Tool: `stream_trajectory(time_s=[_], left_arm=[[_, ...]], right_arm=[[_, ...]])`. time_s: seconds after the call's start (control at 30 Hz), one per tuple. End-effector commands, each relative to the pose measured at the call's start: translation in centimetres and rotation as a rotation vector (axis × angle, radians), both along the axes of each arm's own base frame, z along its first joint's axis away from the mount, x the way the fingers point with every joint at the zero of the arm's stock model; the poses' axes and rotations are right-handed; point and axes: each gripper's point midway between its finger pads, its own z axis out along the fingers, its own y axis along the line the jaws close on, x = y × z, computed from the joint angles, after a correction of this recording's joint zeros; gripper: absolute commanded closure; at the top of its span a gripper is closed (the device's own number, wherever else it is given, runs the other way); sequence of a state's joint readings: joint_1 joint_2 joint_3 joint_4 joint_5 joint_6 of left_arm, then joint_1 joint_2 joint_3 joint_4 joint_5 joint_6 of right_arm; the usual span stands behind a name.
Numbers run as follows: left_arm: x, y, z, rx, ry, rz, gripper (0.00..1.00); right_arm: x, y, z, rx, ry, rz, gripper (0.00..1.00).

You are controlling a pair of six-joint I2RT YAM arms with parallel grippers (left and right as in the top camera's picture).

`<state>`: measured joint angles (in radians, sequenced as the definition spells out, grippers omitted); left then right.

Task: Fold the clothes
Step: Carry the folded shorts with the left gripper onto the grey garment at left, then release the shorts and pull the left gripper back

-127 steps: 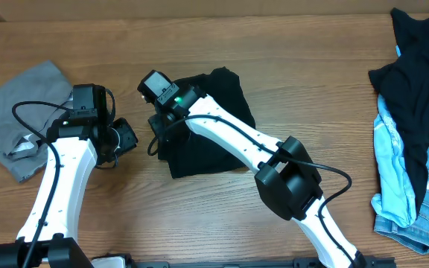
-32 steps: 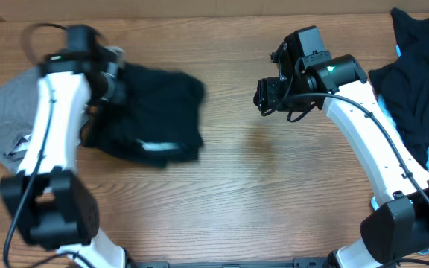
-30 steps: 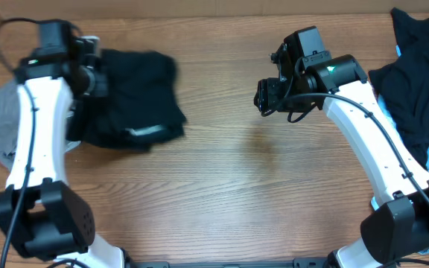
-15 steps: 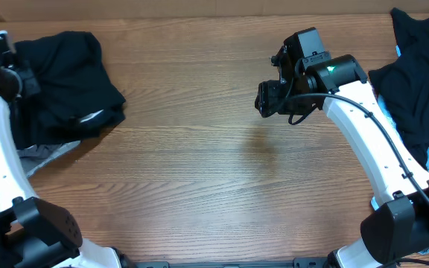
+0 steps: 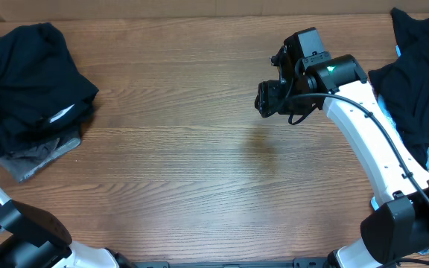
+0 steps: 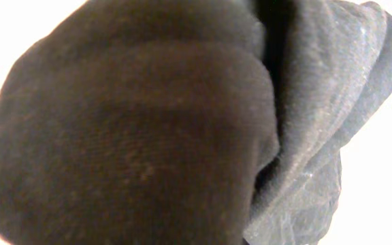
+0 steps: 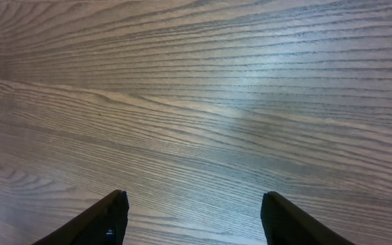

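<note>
Two arms of mine share this bench. From overhead, my right arm reaches over bare wood toward the far middle. The right jaws at its end stand apart with nothing between them. Well off to the left of those jaws, at the far left corner, the black shorts hang from my left jaws, held up over a grey piece. The grey piece's edge sticks out on the near side of the shorts. My left jaws are at the very left edge of this view, among the black shorts, and the left arm runs up that edge from its base at the near left. To the right of the right jaws, a pile sits at the bench's right edge: a black garment on top, a light-blue one under it, and denim nearest me.

At the left wrist, the black shorts fill nearly everything, bunched right up against the lens and hiding my fingers. The left jaws are clamped together on this cloth. Paler grey fabric lies against the right side of the dark bulk; I cannot tell whether it is lining or the grey piece.

At the right wrist, my two fingertips show at the lower edge, wide apart. Only wood grain lies beyond them, and they hold and touch nothing.
</note>
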<state>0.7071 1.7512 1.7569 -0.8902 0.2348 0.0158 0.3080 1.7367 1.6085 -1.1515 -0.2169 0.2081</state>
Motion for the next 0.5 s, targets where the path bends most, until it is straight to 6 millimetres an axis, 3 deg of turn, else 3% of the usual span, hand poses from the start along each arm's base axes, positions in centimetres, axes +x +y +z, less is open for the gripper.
stream_trajectory(time_s=[0.0,0.07,0.3,0.43,0.47], left_arm=[[-0.2,2.1,2.1,0.052,-0.031,0.131,0.94],[-0.7,2.9,1.6,0.071,-0.004,0.176,0.93],[-0.8,4.1,-2.6,0.032,0.100,0.207,0.93],[-1.1,5.4,-3.6,0.066,0.140,0.255,0.92],[-1.1,5.6,-3.7,0.072,0.141,0.260,0.88]], right_arm=[[0.3,-0.1,0.3,-0.005,-0.015,0.001,0.33],[0.3,-0.1,0.3,-0.005,-0.015,0.001,0.33],[0.2,-0.2,0.2,-0.006,-0.008,-0.002,0.33],[0.2,-0.2,0.2,-0.005,-0.006,-0.006,0.33],[0.2,-0.2,0.2,-0.005,-0.006,-0.006,0.33]])
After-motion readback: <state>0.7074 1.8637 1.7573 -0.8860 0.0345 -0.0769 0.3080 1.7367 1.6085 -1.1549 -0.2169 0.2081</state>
